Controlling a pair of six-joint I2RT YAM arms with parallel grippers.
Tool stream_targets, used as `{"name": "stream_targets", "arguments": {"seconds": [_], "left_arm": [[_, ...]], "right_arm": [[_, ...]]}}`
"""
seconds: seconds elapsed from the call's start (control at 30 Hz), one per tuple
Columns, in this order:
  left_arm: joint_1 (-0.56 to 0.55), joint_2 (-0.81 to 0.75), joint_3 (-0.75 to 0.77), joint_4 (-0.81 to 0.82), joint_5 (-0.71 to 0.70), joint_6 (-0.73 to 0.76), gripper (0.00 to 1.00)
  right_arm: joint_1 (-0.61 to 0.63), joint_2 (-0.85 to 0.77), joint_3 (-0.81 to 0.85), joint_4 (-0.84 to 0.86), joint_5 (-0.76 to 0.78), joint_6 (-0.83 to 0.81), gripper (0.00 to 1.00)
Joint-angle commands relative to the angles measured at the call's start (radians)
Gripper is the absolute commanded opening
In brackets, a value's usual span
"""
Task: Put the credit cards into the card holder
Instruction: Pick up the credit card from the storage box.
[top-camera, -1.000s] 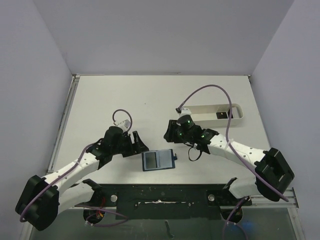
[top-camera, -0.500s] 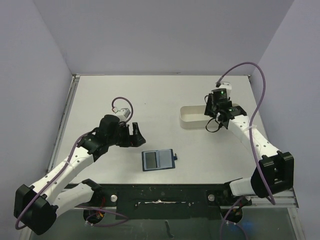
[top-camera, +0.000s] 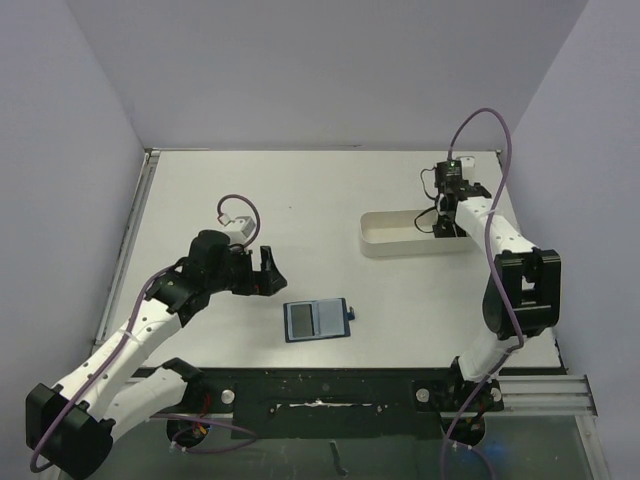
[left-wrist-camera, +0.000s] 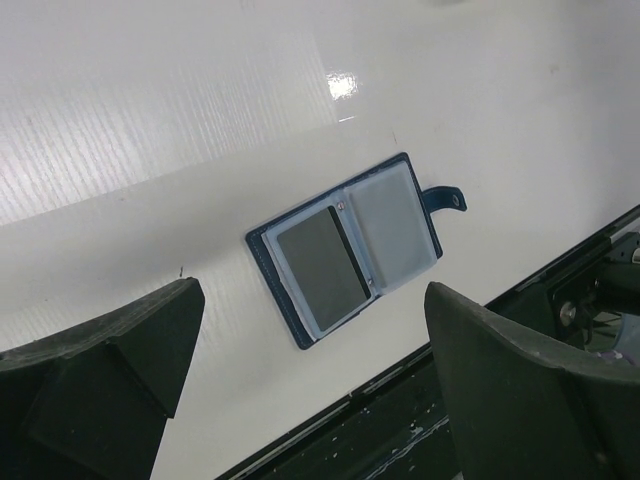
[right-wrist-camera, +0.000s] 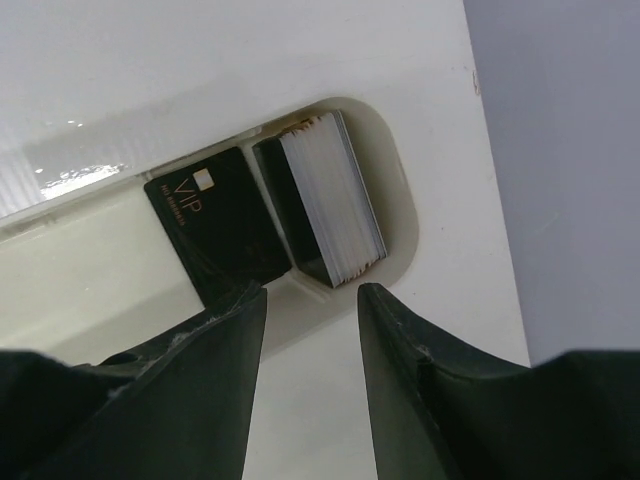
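Worktop (top-camera: 300, 200): white, walled on three sides.

Right arm (top-camera: 510, 250): a second ago it was bent in close to the card holder. It is now stretched out to the far right end of the tray.

Left arm (top-camera: 140, 330): raised a little since then, and its gripper is still up-left of the holder.

Tray (top-camera: 385, 245): long white oval at right of centre. Its right end is covered by the right gripper in the top view.

Left gripper (top-camera: 262, 272): held above the worktop up-left of the holder. Jaws are spread wide, wider than a second ago, with nothing between them.

Right gripper (right-wrist-camera: 310, 310): hung over the rounded tray end. Jaws are partly apart and nothing is gripped.

Card holder (left-wrist-camera: 345, 250): lies open and flat near the front edge, snap tab to the right, in the same spot as before. One dark card (left-wrist-camera: 322, 268) is seen in its left pocket. The right pocket looks pale.

Credit cards (right-wrist-camera: 325, 200): a stack is stood on edge against the tray's end wall. A black card marked VIP (right-wrist-camera: 215, 225) lies flat just beside it.
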Motion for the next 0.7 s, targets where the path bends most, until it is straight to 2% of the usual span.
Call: {"name": "stream_targets", "arguments": {"seconds": [0.0,0.33,0.67], "left_arm": [[0.019,-0.027,0.009,0.019,0.016,0.027,0.96],[0.050,0.003,0.003,0.029,0.062,0.030,0.95],[0.062,-0.010,0.000,0.032,0.061,0.030,0.95]], "right_arm": [[-0.035,0.036,0.081,0.015,0.034,-0.084,0.42],[-0.102,0.099,0.075,0.055,-0.065,-0.112,0.41],[-0.109,0.168,0.079,0.073,-0.078,-0.141,0.44]]}}
